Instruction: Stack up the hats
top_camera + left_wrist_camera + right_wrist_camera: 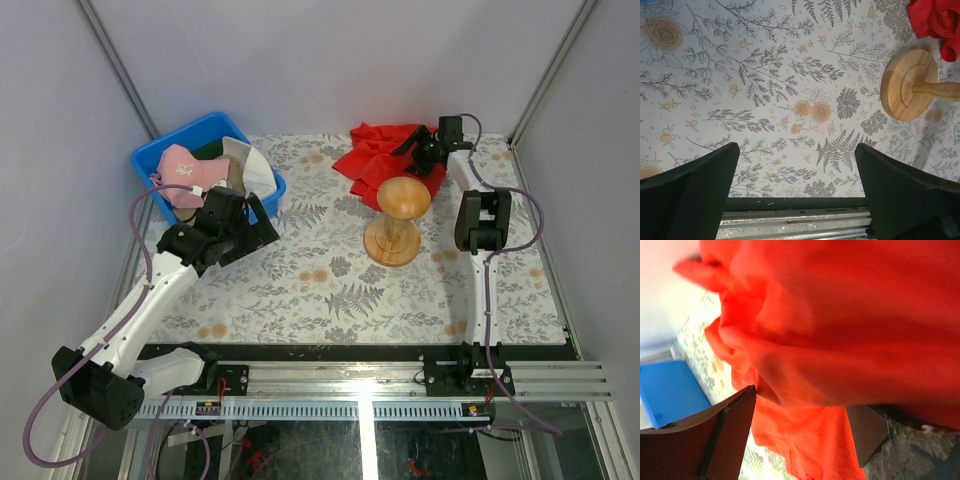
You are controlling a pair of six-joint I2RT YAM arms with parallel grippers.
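The floral-printed desk (300,290) sits under both claws, and the left claw (796,155) only has bare desk below its fingers. The blue plastic bin (190,128) is just beyond that left claw, on its far left side, and all the visible hats are in there. None are stacked yet, so the task has basically not started.

The crumpled red cloth (375,155) is right up against the right claw (805,405), with a wad of it bunched between the spread fingers. There's no telling if it's actually pinching the cloth or just nosing into it. The mushroom-shaped wooden stand (400,215) stands upright between the two claws, nearer the right one.

In the bin, the pink fabric cap with a small white mark (185,165) lies on top, just past the left claw. The white fabric cap (250,160) is beside it, and a dark green bit (210,150) shows between them.

The left claw is released, jaws fully apart and holding nothing. The next move is probably swinging it over the bin and dropping onto the pink cap. It should bite the brim where it meets the crown, not loose fabric, then lift straight up to clear the rim.
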